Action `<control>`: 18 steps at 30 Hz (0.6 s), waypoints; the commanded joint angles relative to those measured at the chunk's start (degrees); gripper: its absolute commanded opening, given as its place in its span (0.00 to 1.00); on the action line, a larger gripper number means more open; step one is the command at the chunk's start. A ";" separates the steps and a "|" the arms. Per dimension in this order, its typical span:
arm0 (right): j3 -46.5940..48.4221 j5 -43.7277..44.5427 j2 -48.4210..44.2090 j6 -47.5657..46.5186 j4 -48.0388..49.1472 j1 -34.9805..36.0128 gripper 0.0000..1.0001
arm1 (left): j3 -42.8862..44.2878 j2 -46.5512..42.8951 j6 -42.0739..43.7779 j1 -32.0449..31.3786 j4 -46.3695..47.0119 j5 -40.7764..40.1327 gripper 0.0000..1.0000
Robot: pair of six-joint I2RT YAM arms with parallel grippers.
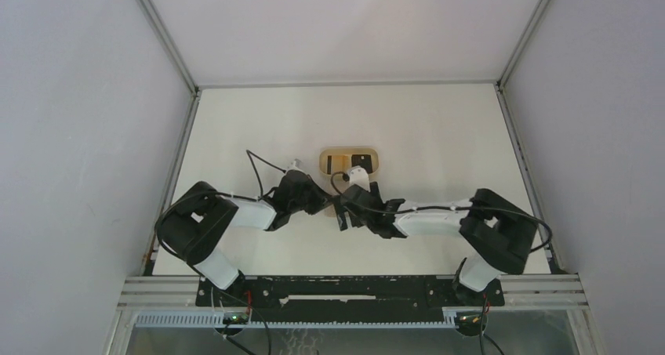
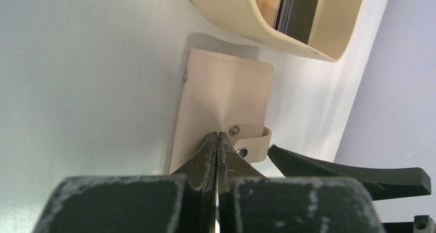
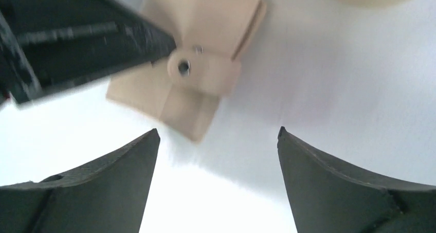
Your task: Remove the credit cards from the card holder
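As far as can be told from overhead, looks close to finished. Count 2 credit cards already out and lying side by side in the tray, 1 tan-brown with a dark stripe, 1 black. Find the card holder flat on the table, just beside the tray, its closing tab curling at 1 edge. See the left gripper clenched tight, tips pinching the puckered leather right next to the snap. See the right gripper spread wide, grasping nothing, hovering near the holder's corner. Cannot tell whether a further card hides inside the holder. Leaves little, by this reckoning: let go of the holder and draw both arms clear.
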 commanded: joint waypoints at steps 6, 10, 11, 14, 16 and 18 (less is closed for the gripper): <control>-5.48 -21.37 -23.47 -5.57 0.14 -11.43 1.00 | 1.68 -2.93 8.92 1.81 -21.88 -12.88 0.00; -8.50 -27.34 -31.68 -6.28 1.20 -16.91 1.00 | 4.41 -7.33 10.73 2.06 -26.04 -13.69 0.07; -9.20 -28.36 -33.02 -6.44 1.19 -18.18 1.00 | 5.03 -8.47 11.22 2.08 -26.67 -13.75 0.10; -10.59 -30.67 -35.59 -7.40 0.89 -21.31 1.00 | 7.37 -12.18 12.61 2.19 -29.87 -13.76 0.24; -10.69 -31.54 -36.04 -8.00 0.38 -22.60 1.00 | 8.86 -15.69 14.07 2.26 -31.84 -14.08 0.36; -10.69 -32.93 -36.12 -7.85 0.42 -23.71 1.00 | 9.64 -19.92 15.36 2.42 -32.50 -14.41 0.51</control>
